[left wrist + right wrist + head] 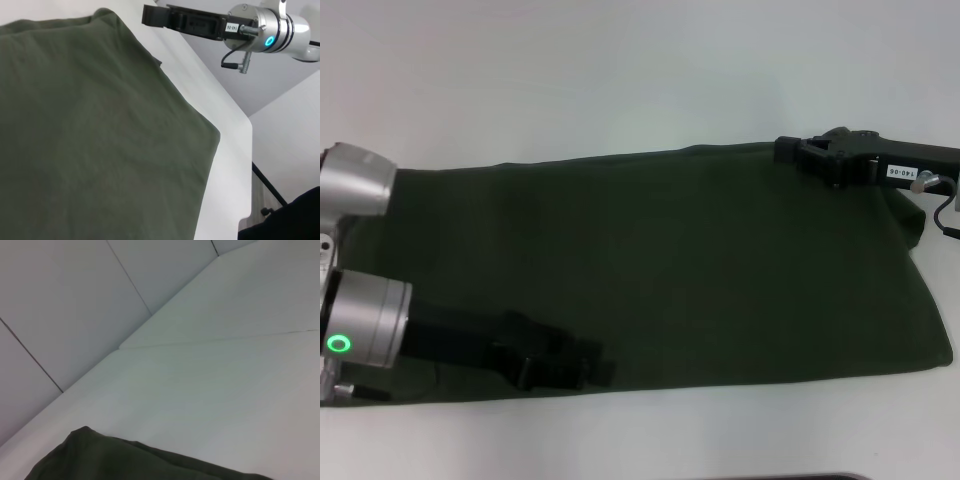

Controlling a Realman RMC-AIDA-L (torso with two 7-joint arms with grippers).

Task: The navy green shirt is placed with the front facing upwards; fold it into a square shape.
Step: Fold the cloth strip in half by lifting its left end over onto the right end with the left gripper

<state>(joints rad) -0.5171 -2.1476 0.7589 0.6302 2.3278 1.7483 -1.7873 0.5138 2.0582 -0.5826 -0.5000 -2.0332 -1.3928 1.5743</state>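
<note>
Currently the shirt (660,270) lies flat on the white table (620,80) as a long green band running left to right, plain cloth uppermost; no lettering is visible, so it appears already folded lengthwise.

Left gripper (582,368): low over the shirt's near edge, towards its left end. Whether the claw is wide, narrow or pinching cloth cannot be told.

Right gripper (790,152): at the shirt's far edge, towards its right end, just above the cloth. Its claw is nearly shut; the left wrist view shows its body (165,16) beyond the shirt's far corner.

Handling, as a judgement: the fabric is soft, light and limp, with no stiffness, so it will sag and drag between hold points. Take hold at edge corners, pinching all layers together, and lift evenly at both points to keep the fold line straight.
</note>
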